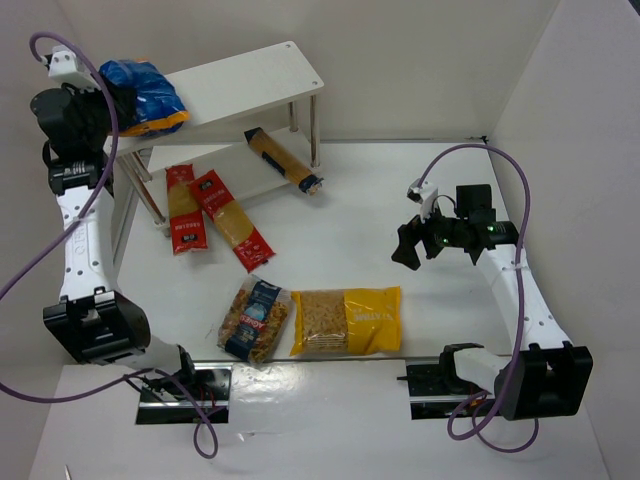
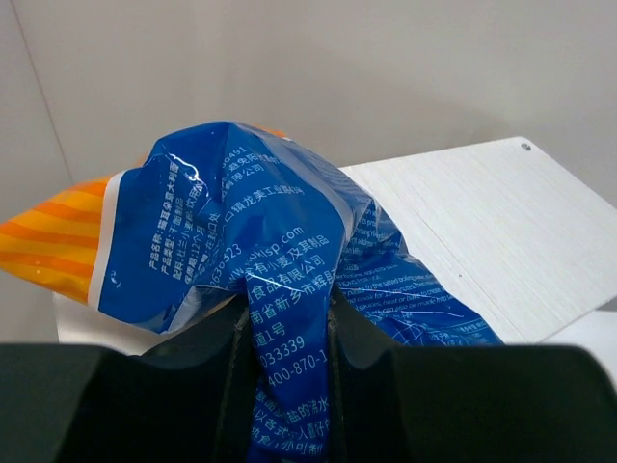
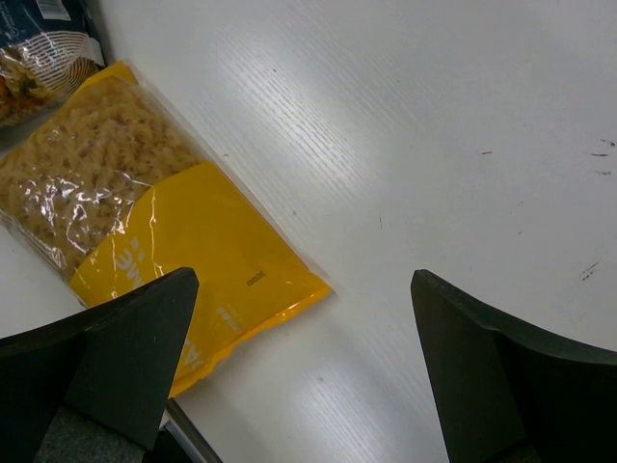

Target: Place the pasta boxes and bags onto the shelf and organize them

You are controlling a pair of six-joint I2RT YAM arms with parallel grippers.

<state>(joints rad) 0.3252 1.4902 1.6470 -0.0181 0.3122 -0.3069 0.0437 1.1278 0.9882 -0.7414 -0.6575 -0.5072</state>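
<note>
Two tools, one load: the left tool (image 2: 284,359) is clamped on a crumpled fold of the blue-orange bag (image 2: 260,222), with its jaws pinched close around the film. It holds the bag over the left end of the top board (image 2: 482,222) of the white two-tier shelf (image 1: 262,72). Whether the bag's weight already rests on the board cannot be told from either view.

The right tool (image 3: 304,280) hangs above the desk (image 3: 434,125) with jaws wide apart and nothing between them, near a corner of the large yellow bag (image 3: 193,241).

The likeliest trouble lies in the thin grip. A soft, shifting bag held by a single pleat may slide out or swing. Its orange end appears to sit at the board's front edge, so letting go there could allow the bag to slump off towards the two red spaghetti packs (image 1: 210,215) lying partly on the lower board and jutting out past its front edge.

A bag sprawled across the top board would also use up room the other packs need. The slim brown-orange spaghetti pack (image 1: 283,160) lies aslant on the lower board, one end poking past it. The yellow bag and the small fusilli bag (image 1: 255,318) wait side by side at the desk's near edge.
</note>
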